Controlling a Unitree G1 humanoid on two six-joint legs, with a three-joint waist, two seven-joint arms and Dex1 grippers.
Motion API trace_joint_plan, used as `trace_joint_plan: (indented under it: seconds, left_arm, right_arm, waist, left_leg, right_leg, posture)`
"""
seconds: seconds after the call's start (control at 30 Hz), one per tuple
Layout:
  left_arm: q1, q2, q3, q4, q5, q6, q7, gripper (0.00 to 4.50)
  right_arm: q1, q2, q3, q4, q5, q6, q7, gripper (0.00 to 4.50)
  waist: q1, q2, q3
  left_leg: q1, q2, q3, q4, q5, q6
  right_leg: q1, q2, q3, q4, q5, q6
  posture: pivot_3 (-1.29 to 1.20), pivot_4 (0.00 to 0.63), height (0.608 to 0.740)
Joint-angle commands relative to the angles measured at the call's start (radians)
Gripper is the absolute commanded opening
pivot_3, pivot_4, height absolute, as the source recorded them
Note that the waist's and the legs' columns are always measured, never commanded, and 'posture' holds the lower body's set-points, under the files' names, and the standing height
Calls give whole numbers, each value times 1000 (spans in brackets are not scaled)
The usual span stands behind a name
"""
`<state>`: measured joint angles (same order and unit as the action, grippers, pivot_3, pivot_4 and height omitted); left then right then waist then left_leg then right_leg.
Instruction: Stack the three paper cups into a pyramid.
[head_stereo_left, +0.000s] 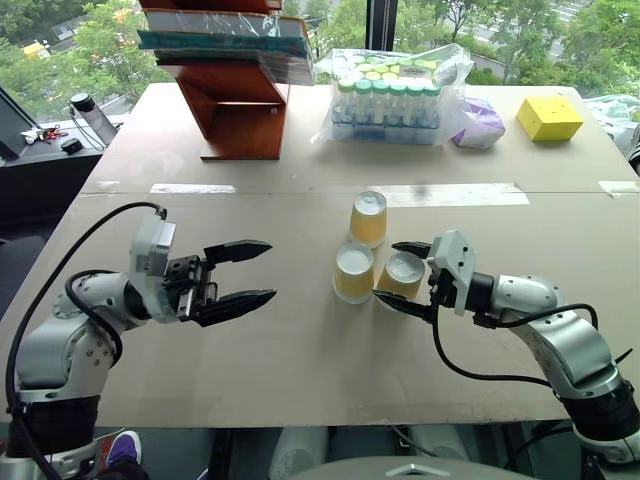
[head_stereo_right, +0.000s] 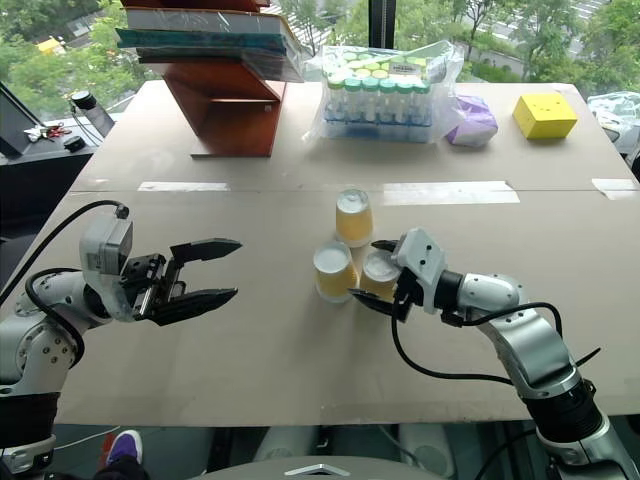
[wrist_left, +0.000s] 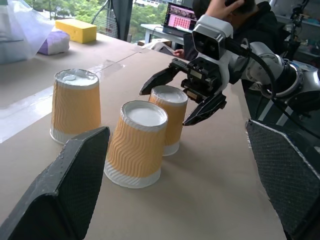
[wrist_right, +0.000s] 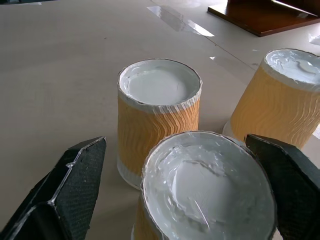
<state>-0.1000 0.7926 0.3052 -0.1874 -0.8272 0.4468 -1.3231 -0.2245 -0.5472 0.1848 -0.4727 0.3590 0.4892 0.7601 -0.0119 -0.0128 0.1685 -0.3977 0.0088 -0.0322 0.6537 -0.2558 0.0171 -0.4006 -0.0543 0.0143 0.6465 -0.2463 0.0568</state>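
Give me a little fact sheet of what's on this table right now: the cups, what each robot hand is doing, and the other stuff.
cups: three paper cups, all upside down on the table, none stacked yet
front pair: left cup and right cup side by side
third cup: far cup stands behind them
right gripper: open, fingers either side of the right cup, not clamping it
left gripper: open, empty, apart from the cups
background: vials in a bag, yellow box, wooden stand
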Motion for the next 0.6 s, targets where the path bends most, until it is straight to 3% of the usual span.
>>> trace_joint_plan:
  seconds: [0.03,0.23,0.6]
  left_arm:
    - [-53,-17,-13,-36,15,18,93,4500]
    - [-237,-49,-160,9,120,102,248,4500]
    - [-581,-191,-364,370,330,30,238,4500]
  right_arm:
    - [6,-31,-75,-97,54,-14,26,4437]
    - [71,-70,-221,-219,184,23,16,4437]
    - [383,-99,-585,-446,424,-4,-11,4437]
  waist:
    - [1,0,0]
    - [6,-1,0]
    - [3,-2,-1]
  left_leg:
    - [0,0,0,0,0,0]
    - [0,-2,-1,0,0,0]
    - [0,-3,-1,1,0,0]
  right_leg:
    - [0,0,0,0,0,0]
    - [1,0,0,0,0,0]
    - [0,0,-1,2,0,0]
  posture:
    - [0,150,740]
    - [0,150,740]
    - [0,150,740]
